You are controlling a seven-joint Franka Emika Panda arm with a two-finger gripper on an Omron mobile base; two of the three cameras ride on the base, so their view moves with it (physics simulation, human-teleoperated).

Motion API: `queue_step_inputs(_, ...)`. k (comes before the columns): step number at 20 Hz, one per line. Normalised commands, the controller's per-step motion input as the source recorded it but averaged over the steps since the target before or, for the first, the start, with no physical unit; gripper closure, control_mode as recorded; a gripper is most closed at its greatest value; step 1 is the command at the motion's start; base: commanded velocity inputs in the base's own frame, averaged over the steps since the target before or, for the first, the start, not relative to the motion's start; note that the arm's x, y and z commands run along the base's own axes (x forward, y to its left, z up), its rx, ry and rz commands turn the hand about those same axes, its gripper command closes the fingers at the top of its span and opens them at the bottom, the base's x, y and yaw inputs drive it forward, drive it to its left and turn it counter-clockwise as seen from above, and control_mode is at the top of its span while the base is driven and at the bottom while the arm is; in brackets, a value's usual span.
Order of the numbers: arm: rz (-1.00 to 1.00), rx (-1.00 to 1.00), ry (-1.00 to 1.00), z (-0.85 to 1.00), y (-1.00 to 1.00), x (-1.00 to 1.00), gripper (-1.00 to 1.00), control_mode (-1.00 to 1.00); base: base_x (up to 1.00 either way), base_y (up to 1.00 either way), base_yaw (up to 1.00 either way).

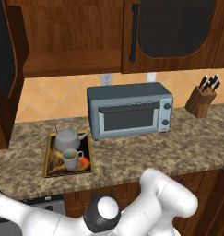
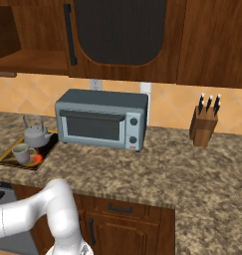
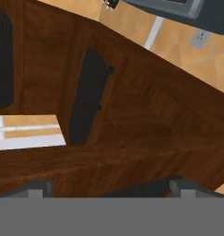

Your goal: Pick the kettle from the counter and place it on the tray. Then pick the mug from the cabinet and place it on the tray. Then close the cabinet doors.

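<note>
Gripper (image 3: 106, 188) fingertips sat spread before me, facing the cabinet's (image 3: 132, 120) dark wood. Kettle (image 1: 67, 138) and mug (image 1: 72, 159) stood together on the tray (image 1: 48, 154), tabletop (image 1: 145, 154) beneath.

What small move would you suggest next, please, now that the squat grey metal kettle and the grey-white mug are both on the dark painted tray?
Probably swing the open left dark-brown cabinet door shut. The squat grey metal kettle and grey-white mug already sit on the dark painted tray, the wooden cabinet shelf is bare, and the right door looks closed, so that door seems all that is left.
</note>
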Motion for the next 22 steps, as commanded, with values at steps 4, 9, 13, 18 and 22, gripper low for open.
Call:
queue_step_inputs(4, -0.07, 0.0, 0.04, 0.42, -0.3, 0.0, -1.0, -1.0, 0.0, 0.0, 0.0)
queue_step_inputs(9, -0.02, 0.0, 0.1, 0.22, -0.71, 0.0, -1.0, -1.0, 0.0, 0.0, 0.0)
queue_step_inputs(13, 0.0, 0.02, 0.1, 0.2, -0.87, 0.12, -1.0, -1.0, 0.0, 0.0, 0.0)
queue_step_inputs(18, 0.03, 0.05, 0.05, 0.2, -0.93, 0.24, -1.0, -1.0, 0.0, 0.0, 0.0)
queue_step_inputs(22, 0.08, 0.06, 0.03, 0.18, -0.94, 0.34, -1.0, -1.0, 0.0, 0.0, 0.0)
